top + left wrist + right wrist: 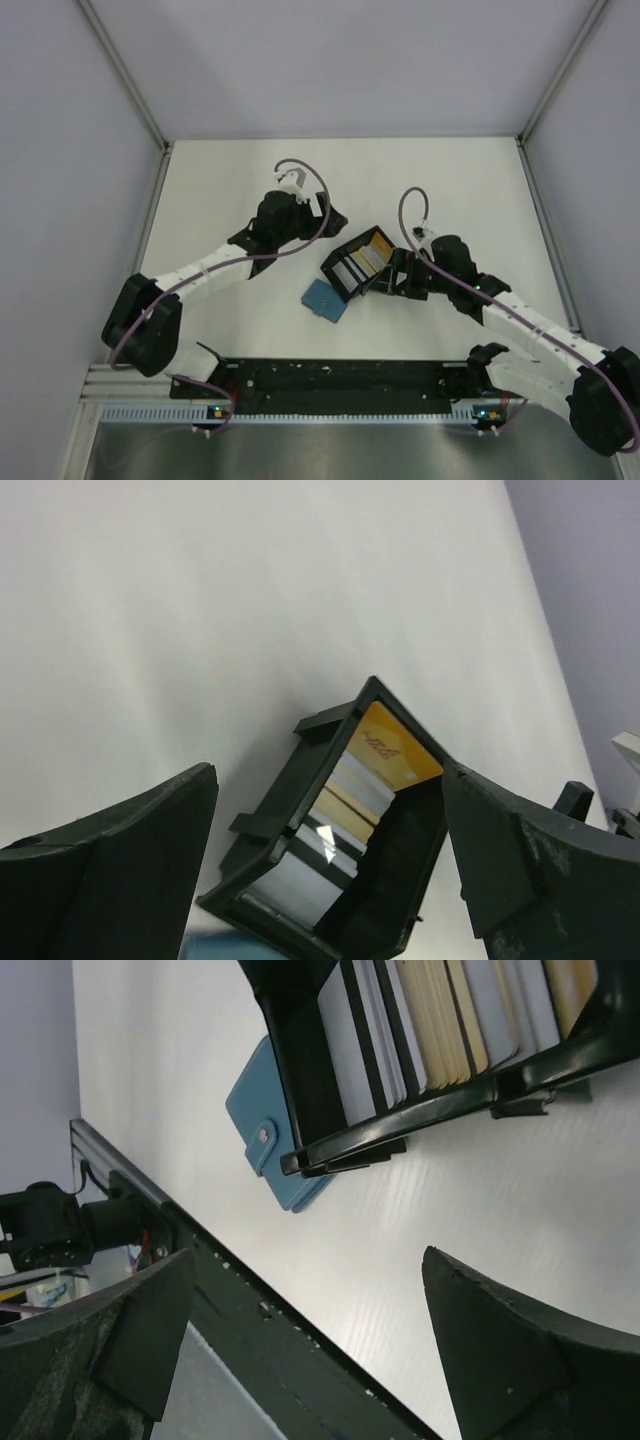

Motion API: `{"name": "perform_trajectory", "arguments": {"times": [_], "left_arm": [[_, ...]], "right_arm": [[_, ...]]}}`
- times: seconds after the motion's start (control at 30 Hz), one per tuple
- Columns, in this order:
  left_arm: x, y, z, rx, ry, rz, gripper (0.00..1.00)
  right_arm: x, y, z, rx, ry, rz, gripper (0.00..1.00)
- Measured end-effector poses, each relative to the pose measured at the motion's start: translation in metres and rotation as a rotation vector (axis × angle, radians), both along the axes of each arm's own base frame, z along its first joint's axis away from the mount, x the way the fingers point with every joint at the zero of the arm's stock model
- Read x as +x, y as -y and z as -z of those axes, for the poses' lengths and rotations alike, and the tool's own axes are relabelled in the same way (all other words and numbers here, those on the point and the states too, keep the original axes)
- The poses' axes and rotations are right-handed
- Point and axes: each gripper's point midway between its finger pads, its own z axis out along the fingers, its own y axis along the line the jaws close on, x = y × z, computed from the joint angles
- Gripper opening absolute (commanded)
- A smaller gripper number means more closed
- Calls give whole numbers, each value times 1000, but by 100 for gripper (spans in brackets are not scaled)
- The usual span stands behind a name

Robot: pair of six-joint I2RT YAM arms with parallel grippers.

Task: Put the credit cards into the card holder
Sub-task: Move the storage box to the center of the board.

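The credit cards [365, 259] stand in a row inside a black open-topped tray [336, 276] at mid-table: an orange-yellow one [392, 750] at one end, silver-grey and white ones [298, 882] toward the other. The teal-blue card holder [324, 299] lies shut on the table, touching the tray's near-left corner; its snap tab shows in the right wrist view [262, 1132]. My left gripper [328, 222] hangs open just left of the tray, which its wrist view frames between the fingers [328, 772]. My right gripper [397, 276] stands open at the tray's right side, holding nothing [308, 1256].
The black rail [340, 375] with both arm bases runs along the table's near edge, also seen in the right wrist view [250, 1310]. Grey walls with metal posts [125, 75] enclose the white table on three sides.
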Motion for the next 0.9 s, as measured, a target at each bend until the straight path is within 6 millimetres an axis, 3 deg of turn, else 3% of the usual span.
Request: {"name": "perform_trajectory", "arguments": {"times": [0.07, 0.2, 0.27, 0.4, 0.6, 0.9], "left_arm": [[-5, -12, 8, 38, 4, -24, 93], [-26, -26, 63, 131, -88, 13, 92], [-41, -23, 92, 155, -162, 79, 88], [-50, -11, 119, 153, -244, 163, 86], [-51, 6, 124, 84, -276, 219, 84], [-27, 40, 112, -36, -276, 253, 81]], "right_arm": [[-7, -9, 6, 28, -30, 0, 95], [-4, -10, 27, 39, -97, 76, 97], [4, -11, 34, 32, -113, 111, 99], [23, -14, 37, 4, -124, 159, 99], [63, -21, 21, 11, -82, 228, 99], [99, 11, 22, 7, -79, 361, 99]]}}
